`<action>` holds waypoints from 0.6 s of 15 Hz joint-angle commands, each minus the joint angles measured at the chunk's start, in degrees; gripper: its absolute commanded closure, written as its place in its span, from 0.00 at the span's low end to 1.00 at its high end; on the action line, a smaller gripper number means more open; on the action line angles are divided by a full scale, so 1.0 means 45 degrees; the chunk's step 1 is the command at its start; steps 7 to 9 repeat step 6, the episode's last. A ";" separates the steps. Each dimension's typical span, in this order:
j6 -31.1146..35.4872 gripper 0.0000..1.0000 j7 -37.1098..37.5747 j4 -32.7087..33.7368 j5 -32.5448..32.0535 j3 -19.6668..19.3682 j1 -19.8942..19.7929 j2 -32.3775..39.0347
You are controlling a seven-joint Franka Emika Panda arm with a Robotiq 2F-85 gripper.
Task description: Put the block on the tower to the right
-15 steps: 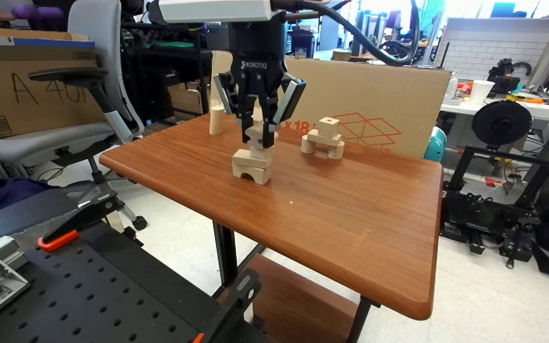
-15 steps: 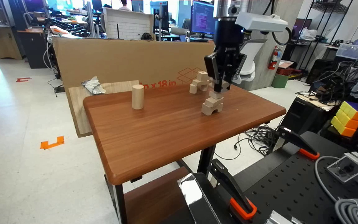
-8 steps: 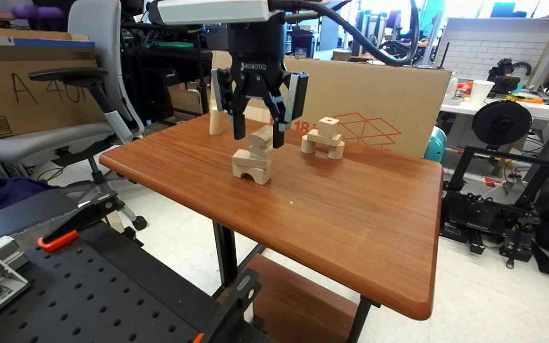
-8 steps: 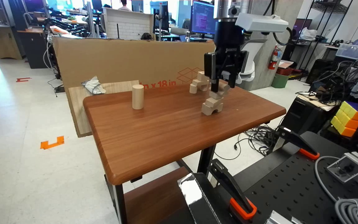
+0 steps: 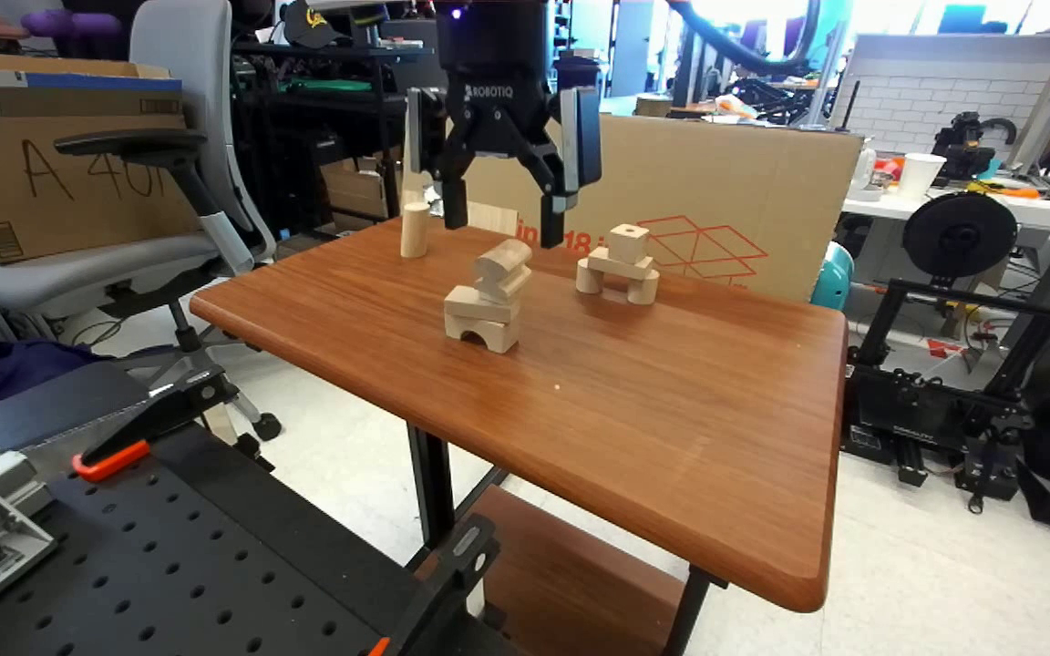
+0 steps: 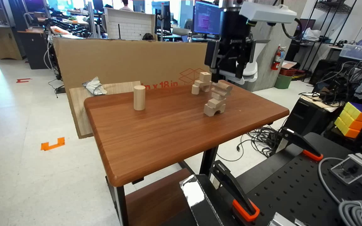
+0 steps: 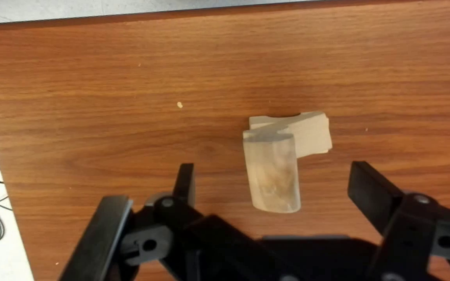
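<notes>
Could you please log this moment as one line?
pincer: open, above tower | block: atop tower, ungripped | cylinder: upright, apart

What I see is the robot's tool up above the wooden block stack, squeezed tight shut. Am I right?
Not quite: the tool isn't squeezed shut. It is wide open, with its fingers spread apart, as you can see in an exterior view. It is indeed up above the wooden block stack.

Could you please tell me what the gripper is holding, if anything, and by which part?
Nothing is held. The gripper is open above the tower; the rounded top block rests there, below the fingers and touched by neither.
</notes>
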 commanded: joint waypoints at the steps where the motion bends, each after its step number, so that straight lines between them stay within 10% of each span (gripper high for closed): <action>1: -0.0591 0.00 0.1296 -0.0581 -0.0740 -0.0185 0.0152 -0.1511; 9: -0.0776 0.00 0.1221 -0.0288 -0.0362 0.0048 -0.0092 -0.1400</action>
